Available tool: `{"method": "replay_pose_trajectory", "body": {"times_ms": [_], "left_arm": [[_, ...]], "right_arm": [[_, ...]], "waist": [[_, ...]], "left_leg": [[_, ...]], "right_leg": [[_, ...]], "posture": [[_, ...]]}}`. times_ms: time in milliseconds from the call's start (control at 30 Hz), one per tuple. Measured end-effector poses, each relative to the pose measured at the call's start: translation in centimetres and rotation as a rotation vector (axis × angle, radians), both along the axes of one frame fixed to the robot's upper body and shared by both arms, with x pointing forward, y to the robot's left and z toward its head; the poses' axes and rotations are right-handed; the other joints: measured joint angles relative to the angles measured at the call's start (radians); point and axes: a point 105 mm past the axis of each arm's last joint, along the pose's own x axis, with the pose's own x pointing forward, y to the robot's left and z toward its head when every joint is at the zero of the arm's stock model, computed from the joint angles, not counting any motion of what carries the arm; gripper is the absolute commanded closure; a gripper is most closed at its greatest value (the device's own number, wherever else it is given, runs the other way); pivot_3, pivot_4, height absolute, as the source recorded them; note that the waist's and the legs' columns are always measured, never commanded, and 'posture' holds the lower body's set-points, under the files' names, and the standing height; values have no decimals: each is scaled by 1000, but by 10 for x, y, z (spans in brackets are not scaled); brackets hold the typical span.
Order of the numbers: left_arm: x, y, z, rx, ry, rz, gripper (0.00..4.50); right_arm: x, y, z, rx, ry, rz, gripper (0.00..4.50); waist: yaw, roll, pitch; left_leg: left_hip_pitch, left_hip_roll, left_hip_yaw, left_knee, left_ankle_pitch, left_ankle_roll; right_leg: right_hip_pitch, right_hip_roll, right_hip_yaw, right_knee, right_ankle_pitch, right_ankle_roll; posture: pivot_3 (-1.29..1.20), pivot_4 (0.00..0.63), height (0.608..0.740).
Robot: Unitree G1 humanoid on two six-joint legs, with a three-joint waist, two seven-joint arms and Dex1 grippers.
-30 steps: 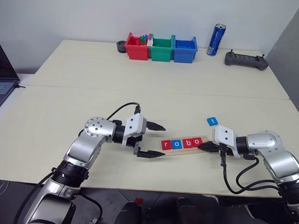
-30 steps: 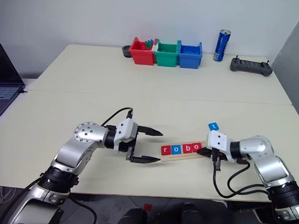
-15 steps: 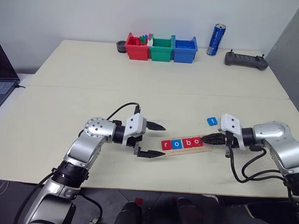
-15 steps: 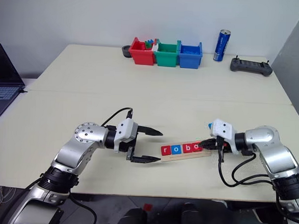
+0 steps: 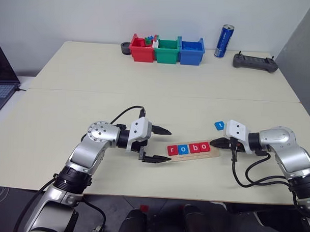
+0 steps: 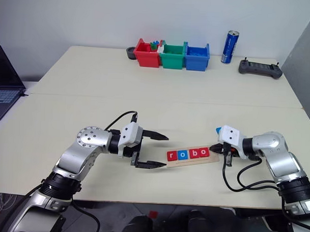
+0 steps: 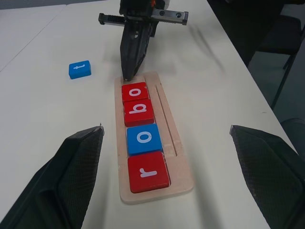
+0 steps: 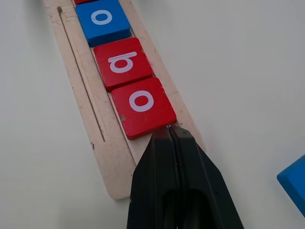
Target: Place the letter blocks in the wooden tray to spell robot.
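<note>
The wooden tray (image 5: 194,156) lies near the table's front edge. It holds a red r (image 5: 172,149), a blue o (image 5: 183,149), a red b (image 5: 193,148) and a red o (image 5: 204,146) in a row. A blue t block (image 5: 219,125) lies loose on the table just beyond the tray's right end. My right gripper (image 5: 212,144) is shut, its tips (image 8: 170,128) resting on the tray against the red o's (image 8: 143,106) outer edge. My left gripper (image 5: 169,146) stands open at the tray's left end, holding nothing.
Red (image 5: 141,49), green (image 5: 167,51) and blue (image 5: 192,51) bins stand at the table's back. Beside them are a blue can (image 5: 224,41) and a black controller (image 5: 254,62). A laptop (image 5: 2,75) sits at the far left.
My right hand has shifted slightly right and away, its shut tips staying at the tray's right end. The left arm and the tiles have not moved.
</note>
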Motion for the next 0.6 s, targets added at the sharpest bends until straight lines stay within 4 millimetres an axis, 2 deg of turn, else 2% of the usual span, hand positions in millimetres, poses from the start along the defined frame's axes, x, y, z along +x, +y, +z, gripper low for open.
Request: {"method": "replay_pose_trajectory", "body": {"times_ms": [600], "left_arm": [[0, 3, -3, 2, 7, 24, 0]], "right_arm": [[-4, 9, -10, 0, 15, 37, 4477]], "waist": [[0, 0, 0]], "left_leg": [[0, 0, 0, 0, 0, 0]], "right_leg": [[0, 0, 0, 0, 0, 0]], "posture": [[0, 150, 740]]}}
